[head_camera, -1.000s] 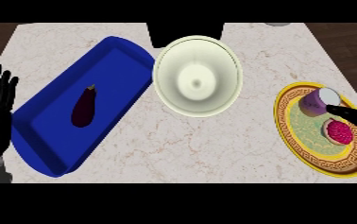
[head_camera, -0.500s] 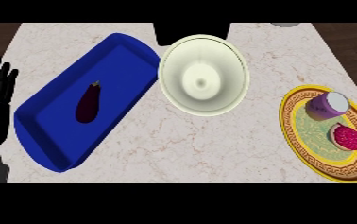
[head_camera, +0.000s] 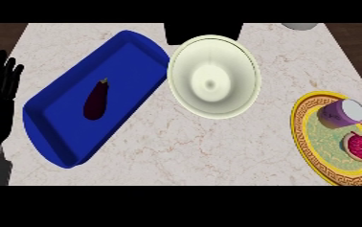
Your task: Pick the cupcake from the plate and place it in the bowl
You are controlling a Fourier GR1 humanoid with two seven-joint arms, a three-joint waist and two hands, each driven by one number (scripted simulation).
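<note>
two round pieces sat on the marbled surface [head_camera: 184, 149]: a smooth cream bowl [head_camera: 213, 83] and, well right, a gold-rimmed patterned plate [head_camera: 305, 135] carrying the purple-wrapped cupcake [head_camera: 341, 112] beside what might be a red fruit [head_camera: 354, 145]. left hand [head_camera: 10, 80] rested spread, fingers up, touching nothing. a dark eggplant [head_camera: 96, 100] lay in the blue tray [head_camera: 134, 53].

plate [head_camera: 305, 125] and cupcake [head_camera: 356, 145] — cut by right edge; left hand [head_camera: 8, 80] partly cropped
</note>
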